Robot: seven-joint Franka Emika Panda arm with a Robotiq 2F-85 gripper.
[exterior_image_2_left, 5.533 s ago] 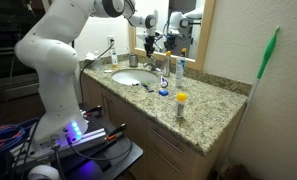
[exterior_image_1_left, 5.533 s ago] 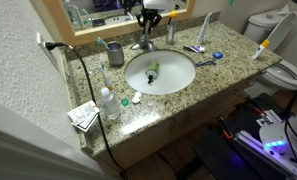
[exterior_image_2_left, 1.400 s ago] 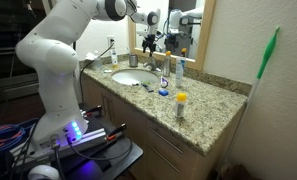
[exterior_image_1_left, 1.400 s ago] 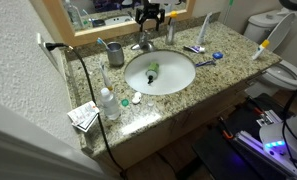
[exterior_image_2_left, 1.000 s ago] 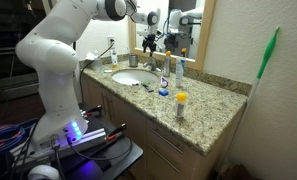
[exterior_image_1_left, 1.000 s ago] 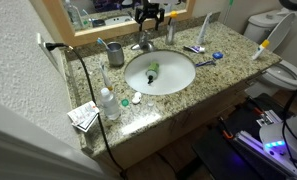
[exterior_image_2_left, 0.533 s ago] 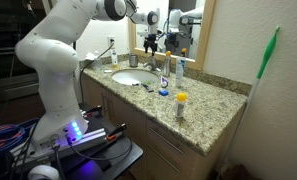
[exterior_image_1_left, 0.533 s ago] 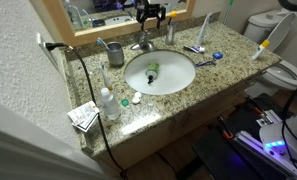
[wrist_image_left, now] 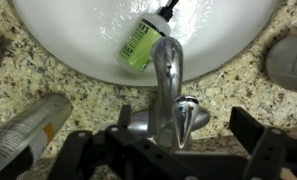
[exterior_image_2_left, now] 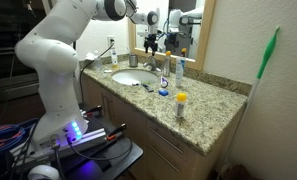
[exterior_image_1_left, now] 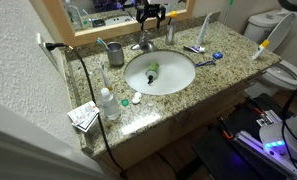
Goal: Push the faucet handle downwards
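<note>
**Gripper hanging over the faucet at the tabletop's rear edge**

In an exterior view, the gripper (exterior_image_1_left: 150, 14) is hanging just above the faucet handle (exterior_image_1_left: 144, 39). The handle is sitting at the middle of the granite tabletop's (exterior_image_1_left: 210, 80) rear edge, behind the white basin (exterior_image_1_left: 131, 62). A grey metal cup (exterior_image_1_left: 115, 53) is standing just beside the faucet. A green bottle (exterior_image_1_left: 152, 70) is lying inside the basin. A black cable (exterior_image_1_left: 85, 85) is running along one side edge, and a clear bottle (exterior_image_1_left: 108, 103) is standing near that front corner.

In an exterior view, the white arm (exterior_image_2_left: 58, 50) is reaching over the tabletop to the rear edge. A yellow-capped jar (exterior_image_2_left: 182, 103) is standing near the front edge, well apart from the gripper.

In the wrist view, the jaws are standing apart, one dark finger (wrist_image_left: 260, 150) on each side of the faucet's base, with the handle lying between them. I cannot tell whether they are touching it. A toothpaste tube (wrist_image_left: 23, 130) is lying just beside the basin.
</note>
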